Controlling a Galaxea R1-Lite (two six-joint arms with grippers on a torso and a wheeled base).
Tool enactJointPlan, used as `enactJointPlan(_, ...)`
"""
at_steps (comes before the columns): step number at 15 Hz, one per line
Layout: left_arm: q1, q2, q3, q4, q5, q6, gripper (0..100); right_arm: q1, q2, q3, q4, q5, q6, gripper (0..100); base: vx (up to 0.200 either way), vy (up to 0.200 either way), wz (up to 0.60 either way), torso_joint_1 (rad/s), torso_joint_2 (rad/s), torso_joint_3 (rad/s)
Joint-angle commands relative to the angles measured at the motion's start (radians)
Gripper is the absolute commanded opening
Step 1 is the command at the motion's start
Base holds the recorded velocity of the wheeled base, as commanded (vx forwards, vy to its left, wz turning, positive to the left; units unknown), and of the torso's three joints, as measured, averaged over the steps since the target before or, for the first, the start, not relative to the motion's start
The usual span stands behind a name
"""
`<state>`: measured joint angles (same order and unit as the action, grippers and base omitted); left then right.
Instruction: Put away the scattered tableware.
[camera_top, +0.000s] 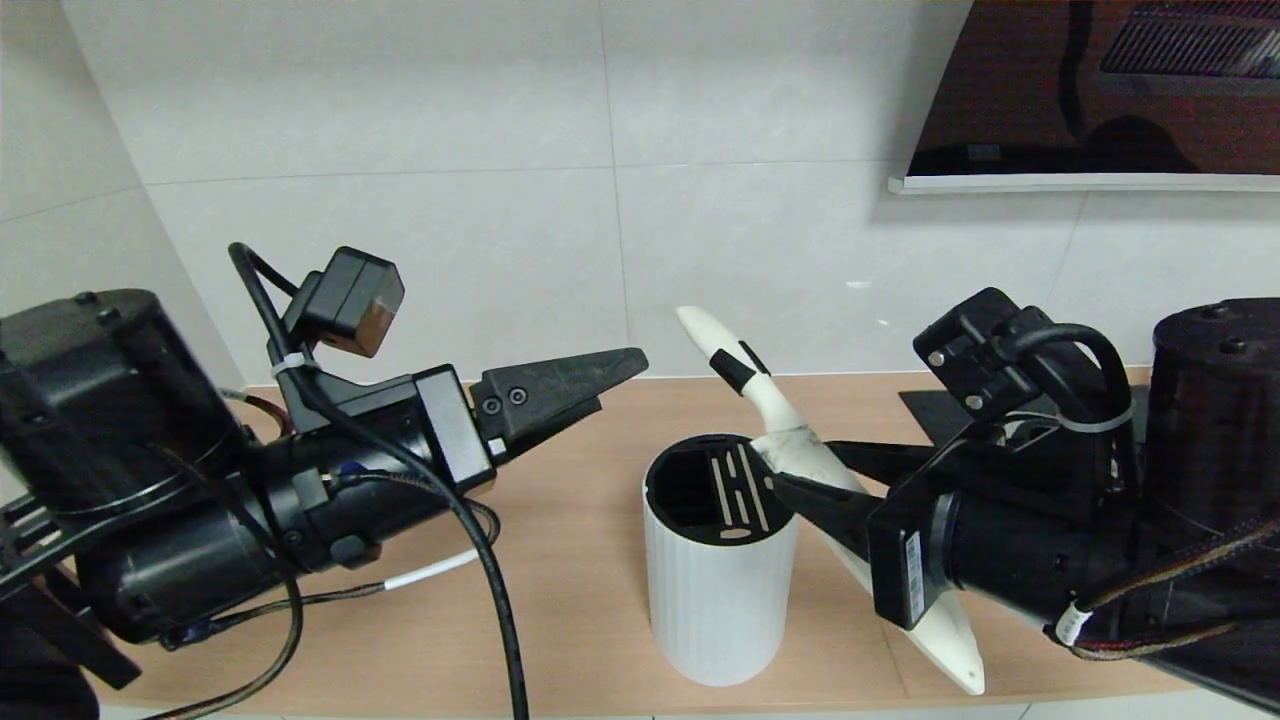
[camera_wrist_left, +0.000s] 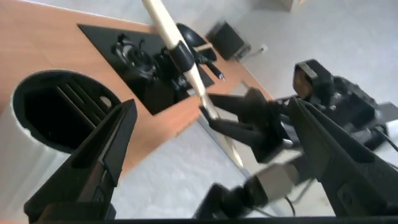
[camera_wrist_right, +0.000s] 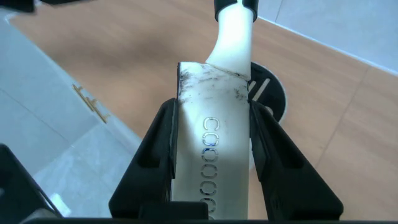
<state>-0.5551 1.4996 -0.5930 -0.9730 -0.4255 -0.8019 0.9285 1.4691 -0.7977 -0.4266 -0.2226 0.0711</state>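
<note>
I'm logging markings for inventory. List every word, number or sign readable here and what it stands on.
No text can be quoted.
The sticker on the right gripper: fine print, too small to read.
The white spatula it grips: a row of small ring-like marks, too blurred to read.
The white holder: slots in its top, no text.
</note>
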Motion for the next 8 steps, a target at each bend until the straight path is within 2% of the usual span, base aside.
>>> enactJointPlan(1, -0.025, 0.050, -0.002, -0.026, 0.033, 0.001, 100, 0.001, 0.014, -0.002, -0.001, 0.000, 0.001, 0, 0.000, 0.000, 0.00, 0.000, 0.00, 0.000)
enactJointPlan(4, -0.055, 0.085, -0.004, -0.058, 0.076, 0.003, 100, 0.006, 0.013, -0.005, -0.001, 0.002, 0.015, 0, 0.000, 0.000, 0.00, 0.000, 0.00, 0.000)
enactJointPlan(5, -0.065, 0.146, -0.011, -0.119, 0.117, 0.001, 100, 0.027, 0.014, -0.023, 0.003, 0.008, 0.069, 0, 0.000, 0.000, 0.00, 0.000, 0.00, 0.000)
enactJointPlan(8, -0.097, 0.235, -0.024, -0.219, 0.211, 0.001, 100, 0.029, 0.030, -0.029, 0.003, 0.009, 0.081, 0, 0.000, 0.000, 0.00, 0.000, 0.00, 0.000)
